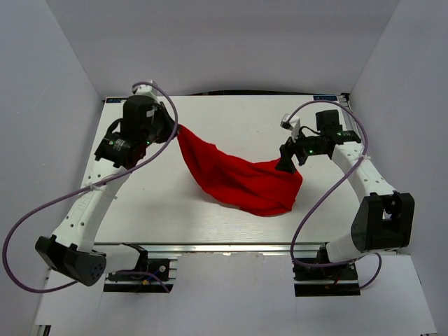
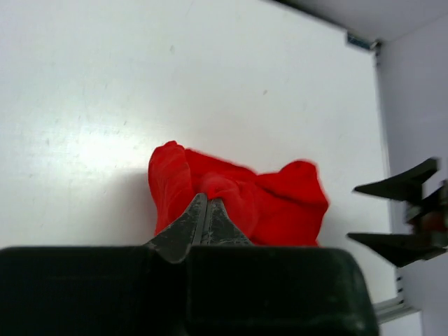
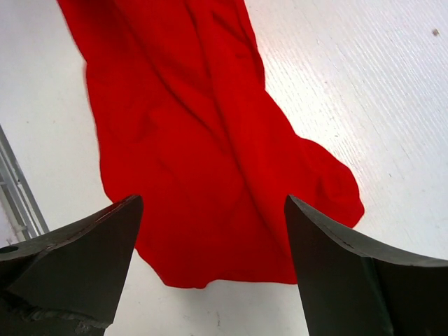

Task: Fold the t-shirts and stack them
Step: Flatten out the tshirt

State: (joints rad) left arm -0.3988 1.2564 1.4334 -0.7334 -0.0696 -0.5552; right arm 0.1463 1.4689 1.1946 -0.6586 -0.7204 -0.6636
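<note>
The left gripper (image 2: 206,201) has its jaws pressed together on a pinch of the red t-shirt (image 1: 241,178), holding that end up toward the far left of the table (image 1: 231,115). The rest of the cloth trails in a crumpled band down to the middle of the table. The right gripper (image 3: 210,203) hangs with its fingers wide apart over the shirt's other end, on the table's right half, gripping nothing. From where I stand, the worry is that thin pinch. If the left arm pulls before the right one bites, the fabric could slip free, or drag like a rope instead of spreading. The right jaws might also close on several bunched layers, and then the fold would start crooked.
</note>
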